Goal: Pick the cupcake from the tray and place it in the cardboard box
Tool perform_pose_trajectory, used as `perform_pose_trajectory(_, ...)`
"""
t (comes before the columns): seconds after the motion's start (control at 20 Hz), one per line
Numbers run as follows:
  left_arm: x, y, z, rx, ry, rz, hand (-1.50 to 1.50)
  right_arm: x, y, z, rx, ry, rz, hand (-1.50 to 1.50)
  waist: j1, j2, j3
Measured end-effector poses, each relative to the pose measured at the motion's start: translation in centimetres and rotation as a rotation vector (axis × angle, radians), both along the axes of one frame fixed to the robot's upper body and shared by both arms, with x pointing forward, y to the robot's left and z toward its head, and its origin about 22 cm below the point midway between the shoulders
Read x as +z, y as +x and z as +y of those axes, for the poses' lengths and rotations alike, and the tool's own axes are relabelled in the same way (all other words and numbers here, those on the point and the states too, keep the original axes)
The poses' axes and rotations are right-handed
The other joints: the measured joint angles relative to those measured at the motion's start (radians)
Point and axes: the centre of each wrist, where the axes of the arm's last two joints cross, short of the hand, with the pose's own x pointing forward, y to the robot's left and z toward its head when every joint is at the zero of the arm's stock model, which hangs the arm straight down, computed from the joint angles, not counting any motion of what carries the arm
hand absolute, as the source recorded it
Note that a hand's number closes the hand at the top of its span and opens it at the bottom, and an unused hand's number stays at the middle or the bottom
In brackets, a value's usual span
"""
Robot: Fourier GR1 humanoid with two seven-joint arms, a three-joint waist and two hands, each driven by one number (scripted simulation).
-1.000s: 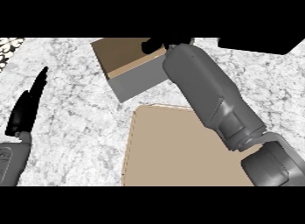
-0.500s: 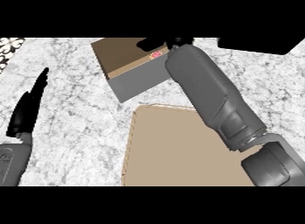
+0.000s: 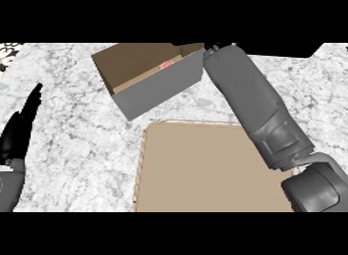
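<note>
We held our right hand (image 3: 222, 48) over the cardboard box (image 3: 148, 79) at the worktop's (image 3: 81, 144) far edge, where the cupcake (image 3: 166, 63) showed pink inside. We could not tell whether its fingers still gripped. Our left hand (image 3: 18, 132) rested open at the left edge, clear of the tray (image 3: 198, 169).

Even, bright, diffuse light is falling across the marble counter (image 3: 81, 144), no glare showing, box wall (image 3: 162, 92) beside the right forearm (image 3: 254, 104) is lying in flat grey shade.
</note>
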Motion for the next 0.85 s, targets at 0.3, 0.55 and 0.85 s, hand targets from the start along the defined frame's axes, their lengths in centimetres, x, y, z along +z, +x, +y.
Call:
perform_pose_trajectory(0.3,-0.4,-1.4,1.0,0.040,-0.006,0.023,0.00,-2.0,0.5,-4.1,-0.022,0.060,0.001,-1.50,-0.042,-0.015,0.000)
perform_pose_trajectory(0.55,-0.8,-2.4,2.2,0.070,-0.005,0.032,0.00,-3.4,0.4,-8.6,-0.027,0.060,0.013,-1.50,-0.070,-0.026,0.000)
perform_pose_trajectory(0.85,-1.2,-2.9,2.3,0.086,-0.009,0.042,0.00,-4.4,-0.5,-14.6,0.002,0.021,0.046,-1.50,-0.089,-0.032,0.000)
